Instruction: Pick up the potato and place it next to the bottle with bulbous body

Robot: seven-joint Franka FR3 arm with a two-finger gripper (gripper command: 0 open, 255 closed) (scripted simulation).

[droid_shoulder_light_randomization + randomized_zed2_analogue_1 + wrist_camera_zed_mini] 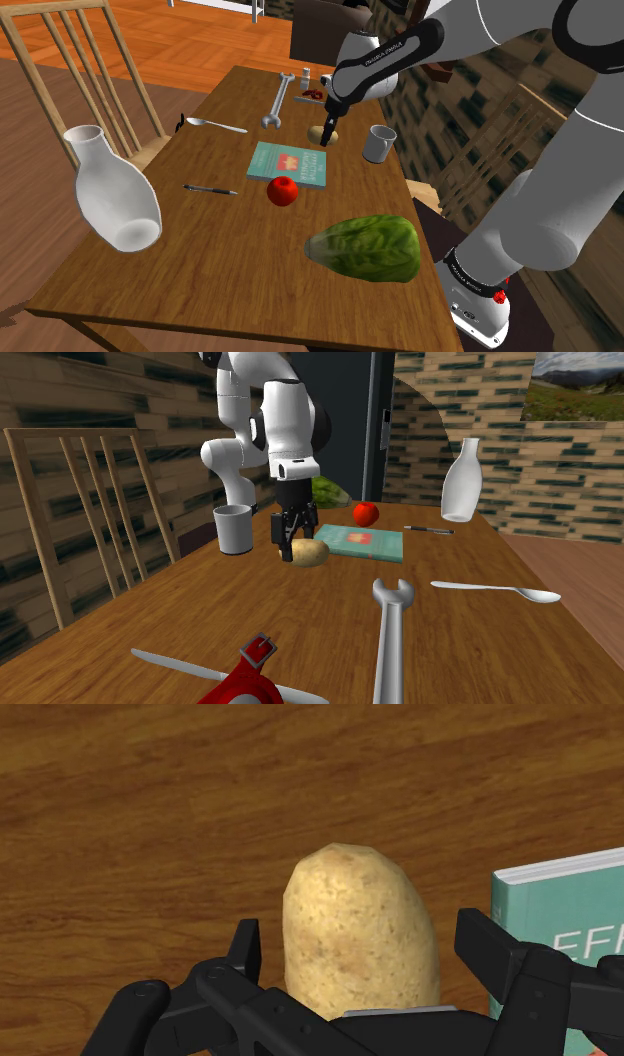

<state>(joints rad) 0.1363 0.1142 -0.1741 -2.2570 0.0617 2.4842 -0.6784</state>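
Potato (358,934) flat, short axis along end effector (360,936) span

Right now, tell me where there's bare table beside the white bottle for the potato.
Bare table lies between the bottle and the lettuce, below the pen and red fruit in the shoulder view. Crowded around the potato: book, mug and wrench sit close.
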